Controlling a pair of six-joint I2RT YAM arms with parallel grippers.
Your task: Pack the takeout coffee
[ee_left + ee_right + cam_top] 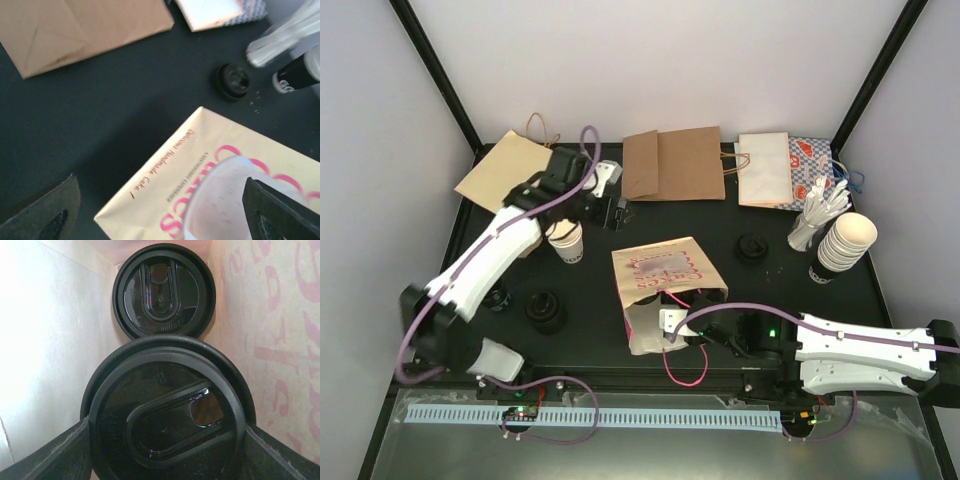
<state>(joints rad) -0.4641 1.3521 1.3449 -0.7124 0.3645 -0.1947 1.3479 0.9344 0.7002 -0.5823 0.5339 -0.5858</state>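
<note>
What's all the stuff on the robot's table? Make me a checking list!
Surface: black table, a few specks.
Job's things: white cup upright, no lid, outside the printed bag.
Clutter: flat paper bags at the back, cup stack, stirrers, loose lid.
Grippers: left gripper open in the air; right gripper inside the printed bag, shut on a black lid; second lid behind it.
Cables: purple cable along each arm; pink loop is the printed bag's handle.
Surroundings: white walls.
</note>
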